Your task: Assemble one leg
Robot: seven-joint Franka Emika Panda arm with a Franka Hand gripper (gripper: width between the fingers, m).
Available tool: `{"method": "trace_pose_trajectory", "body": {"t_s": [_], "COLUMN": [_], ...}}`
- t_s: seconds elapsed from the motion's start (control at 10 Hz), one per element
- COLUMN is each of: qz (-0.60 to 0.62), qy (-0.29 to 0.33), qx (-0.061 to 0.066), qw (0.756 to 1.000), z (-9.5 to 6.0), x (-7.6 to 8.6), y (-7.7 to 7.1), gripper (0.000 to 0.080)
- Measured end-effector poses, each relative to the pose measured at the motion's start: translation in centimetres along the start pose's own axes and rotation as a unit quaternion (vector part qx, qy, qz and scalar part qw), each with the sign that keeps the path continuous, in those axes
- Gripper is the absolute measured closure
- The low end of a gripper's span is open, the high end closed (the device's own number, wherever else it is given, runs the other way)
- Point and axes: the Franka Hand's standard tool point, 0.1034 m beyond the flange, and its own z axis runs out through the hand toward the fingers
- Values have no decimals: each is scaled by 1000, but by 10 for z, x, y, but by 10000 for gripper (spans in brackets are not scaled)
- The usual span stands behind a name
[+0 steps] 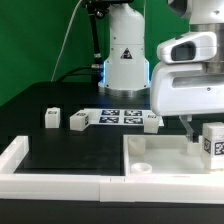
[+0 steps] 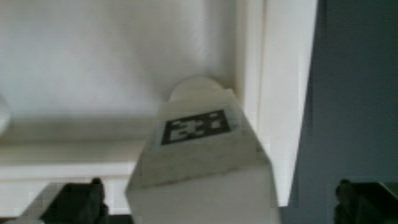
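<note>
Leg (image 2: 196,140) sits untouched inside the wide-apart pincer (image 2: 222,200), its near end cut off.

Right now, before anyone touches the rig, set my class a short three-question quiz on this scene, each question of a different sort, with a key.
1. True or false: the end effector is shut on the leg.
2. Multiple choice: in the exterior view, the marker board lies
A) on the large white panel
B) on the black table, in front of the robot's base
C) between the end effector's fingers
3. Fill in: the tagged leg at the exterior view's right rests on the large white ____.

Key
1. False: the jaws stand wide apart on either side of the leg, with a gap on each side.
2. B
3. panel
</note>
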Motion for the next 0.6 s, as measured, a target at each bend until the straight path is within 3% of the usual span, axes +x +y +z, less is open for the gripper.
{"method": "trace_pose_trajectory", "body": {"t_s": [0.1, 0.3, 0.4, 0.5, 0.6], "qz": [-23, -18, -6, -7, 4], "qy": [0, 0, 0, 0, 1], "qx": [0, 0, -1, -1, 0], "qw": [1000, 1000, 1000, 1000, 1000], "z": [0, 0, 0, 0, 0], "x": [0, 0, 0, 0, 0], "y": [1, 1, 2, 2, 2], "gripper": [151, 408, 408, 508, 508]}}
